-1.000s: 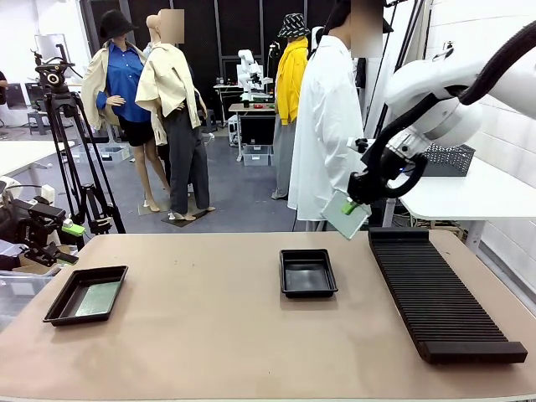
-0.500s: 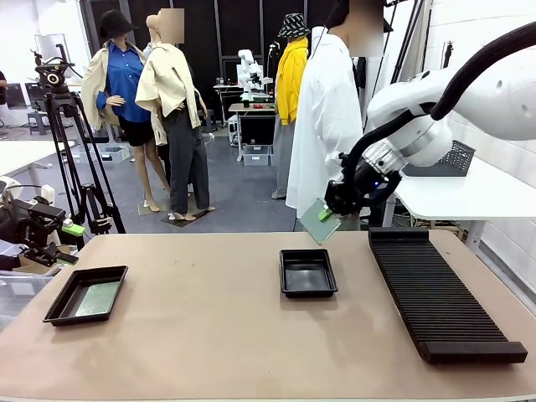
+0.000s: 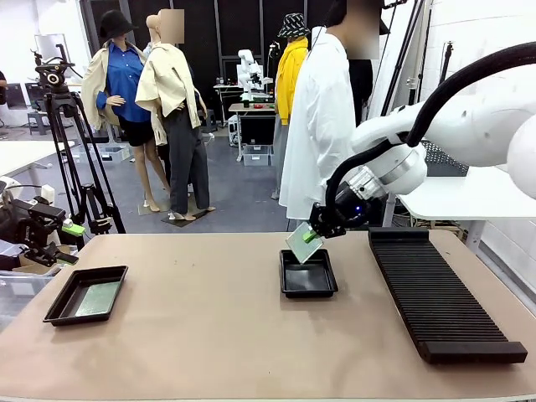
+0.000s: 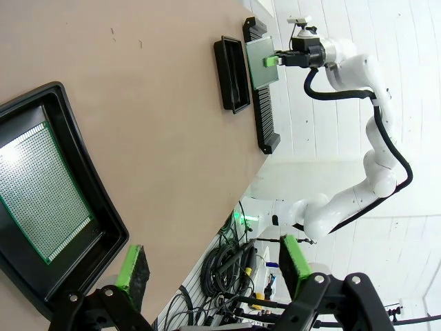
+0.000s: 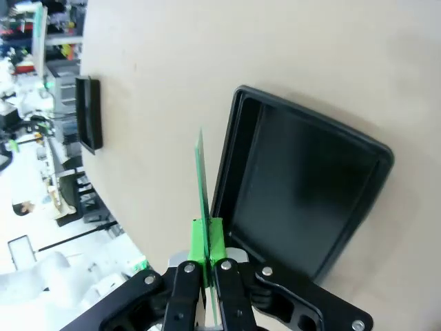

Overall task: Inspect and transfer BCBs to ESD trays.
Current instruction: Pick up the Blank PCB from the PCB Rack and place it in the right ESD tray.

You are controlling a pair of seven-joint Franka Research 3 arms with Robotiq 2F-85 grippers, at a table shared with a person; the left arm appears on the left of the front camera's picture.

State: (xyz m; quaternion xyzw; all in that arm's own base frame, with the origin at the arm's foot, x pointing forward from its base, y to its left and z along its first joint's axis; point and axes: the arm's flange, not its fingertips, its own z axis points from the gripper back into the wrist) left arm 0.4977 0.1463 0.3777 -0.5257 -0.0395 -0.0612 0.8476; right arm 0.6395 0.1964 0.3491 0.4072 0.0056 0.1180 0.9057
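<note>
**Bringing a BCB down to the middle ESD tray (image 3: 311, 278)**

Far left of that tray, one BCB (image 3: 90, 299) lay in the other ESD tray (image 3: 74, 322), with my left gripper (image 4: 212, 261) spread near it. My right gripper (image 3: 311, 235) pinched a tilted BCB (image 3: 299, 244) by its edge, over the middle tray's far rim. I judged it needed levelling and centring before release. A second earlier it had hung higher, nearer the rack (image 3: 435, 293) to the tray's right.

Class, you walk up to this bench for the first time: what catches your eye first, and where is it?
The right arm's tool grips a green board by one edge, tilted in the air close to the empty black tray at the middle of the table. Near the left end a second tray holds another board, and a long ribbed rack lies on the right.
</note>
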